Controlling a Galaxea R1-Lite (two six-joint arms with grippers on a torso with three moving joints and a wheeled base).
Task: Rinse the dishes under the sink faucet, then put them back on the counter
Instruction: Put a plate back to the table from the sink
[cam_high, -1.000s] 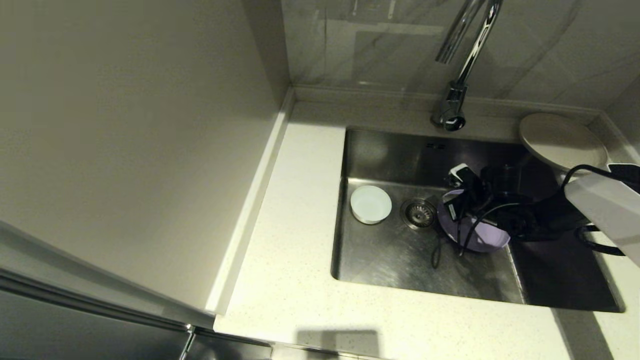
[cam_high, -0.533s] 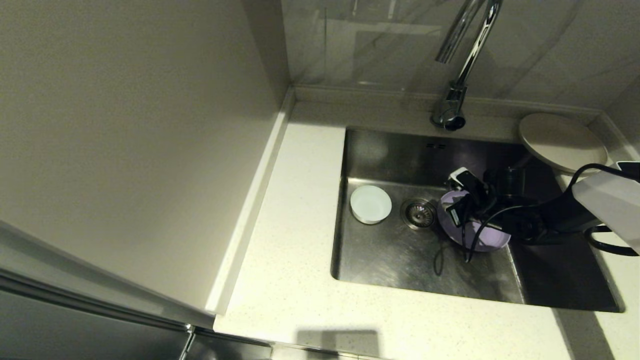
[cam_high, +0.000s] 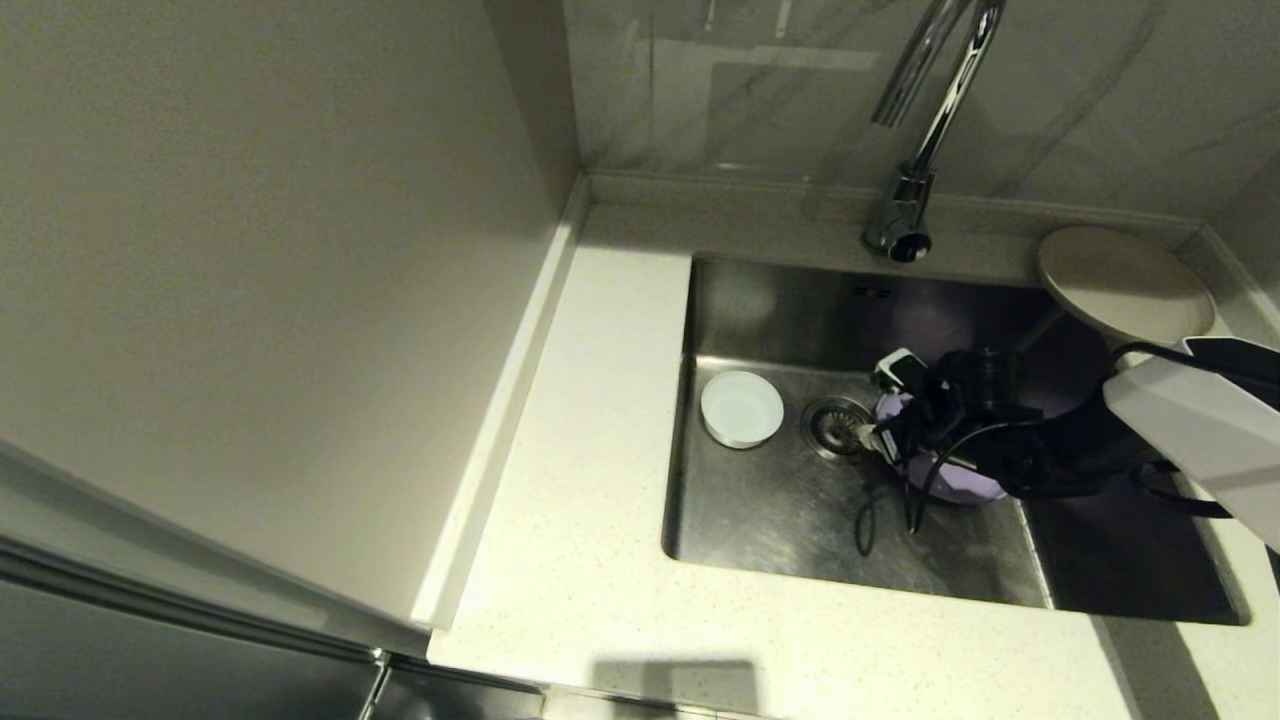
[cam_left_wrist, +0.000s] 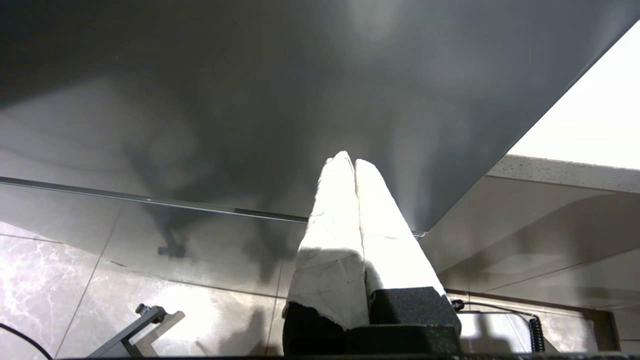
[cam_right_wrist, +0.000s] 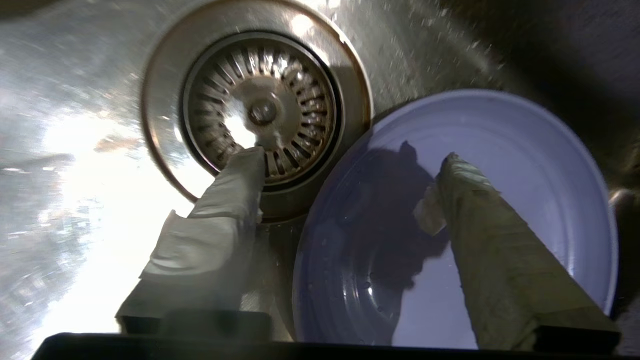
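The lilac plate (cam_high: 968, 486) (cam_right_wrist: 525, 135) lies on the floor of the sink (cam_high: 780, 310), just right of the drain strainer (cam_high: 838, 425) (cam_right_wrist: 260, 105). My right gripper (cam_high: 872, 436) (cam_right_wrist: 352, 156) hangs low in the basin, open, straddling the plate's left rim. One finger (cam_right_wrist: 220, 225) is over the strainer, the other finger (cam_right_wrist: 500, 260) over the plate's inside. The white bowl (cam_high: 741, 408) stands left of the drain. The beige plate (cam_high: 1125, 283) rests on the counter (cam_high: 600, 400) at the back right corner. The faucet (cam_high: 925, 140) rises behind the sink. My left gripper (cam_left_wrist: 350, 161) is shut and parked below the worktop.
A tall pale panel (cam_high: 250, 300) walls off the counter's left side. Grey marbled tile (cam_high: 1080, 100) backs the sink. My right arm's cables (cam_high: 915, 490) dangle over the basin floor. The left gripper faces a dark cabinet front (cam_left_wrist: 250, 90).
My right gripper has shifted left and lower, from over the plate's middle to its left rim by the drain. The plate, bowl and beige plate have stayed put.
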